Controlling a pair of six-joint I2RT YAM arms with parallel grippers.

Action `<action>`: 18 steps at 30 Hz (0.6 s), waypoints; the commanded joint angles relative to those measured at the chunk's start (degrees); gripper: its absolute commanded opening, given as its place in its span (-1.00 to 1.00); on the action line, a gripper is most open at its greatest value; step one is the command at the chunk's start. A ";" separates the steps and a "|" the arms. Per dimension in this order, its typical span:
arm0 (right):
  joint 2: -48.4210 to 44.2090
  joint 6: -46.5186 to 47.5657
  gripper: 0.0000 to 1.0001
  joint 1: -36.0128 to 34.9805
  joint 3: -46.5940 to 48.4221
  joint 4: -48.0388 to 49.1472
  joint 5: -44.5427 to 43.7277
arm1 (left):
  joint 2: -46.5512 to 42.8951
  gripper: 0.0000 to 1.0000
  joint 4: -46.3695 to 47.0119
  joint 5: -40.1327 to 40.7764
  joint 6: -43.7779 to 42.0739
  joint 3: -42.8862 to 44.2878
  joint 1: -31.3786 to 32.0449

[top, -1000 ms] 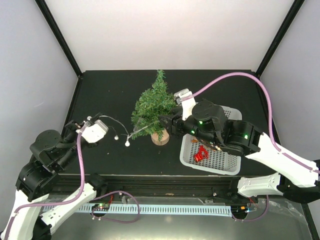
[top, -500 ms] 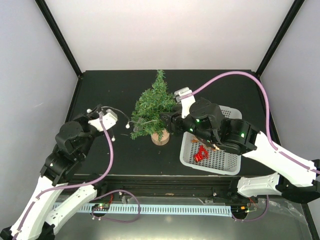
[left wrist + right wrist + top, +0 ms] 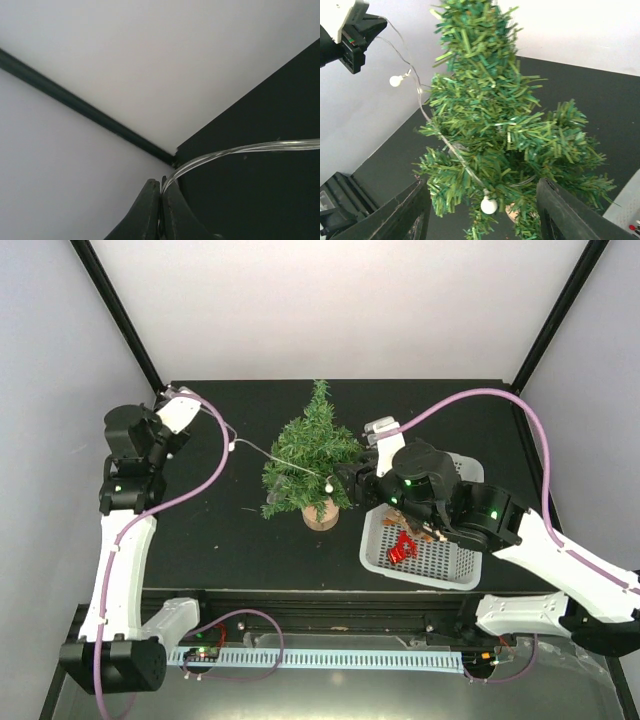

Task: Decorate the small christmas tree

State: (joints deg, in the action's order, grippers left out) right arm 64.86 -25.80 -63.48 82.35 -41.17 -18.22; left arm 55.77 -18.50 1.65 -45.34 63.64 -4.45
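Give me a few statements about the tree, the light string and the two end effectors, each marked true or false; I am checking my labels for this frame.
1. The left end effector is shut on the clear light string. True.
2. The small christmas tree lies tipped on its side. False: it stands upright on its wooden base.
3. The right end effector is shut on a bulb. False: its jaws stand apart, either side of the tree's lower branches.
4. A red item lies in the white basket. True.
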 commanded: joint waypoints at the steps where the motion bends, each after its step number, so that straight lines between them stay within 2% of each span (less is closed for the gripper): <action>1: -1.95 0.81 0.17 1.76 -1.33 2.55 -0.86 | 2.12 -0.97 5.31 -10.39 5.13 3.81 -0.33; 6: -2.46 1.25 0.17 3.69 -1.90 2.84 -0.45 | 6.56 -0.97 4.60 -14.61 8.75 7.54 1.58; 13: -4.06 1.29 0.17 7.53 -2.79 4.25 -0.54 | 12.17 -0.97 7.36 -11.81 9.13 7.71 7.41; 18: -4.46 1.10 0.17 10.66 -2.89 5.11 0.39 | 18.13 -0.97 10.76 -7.03 8.02 8.43 12.58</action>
State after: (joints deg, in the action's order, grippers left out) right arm 61.41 -25.39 -54.74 79.90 -38.48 -17.93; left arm 70.06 -12.19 -8.62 -37.50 69.56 4.78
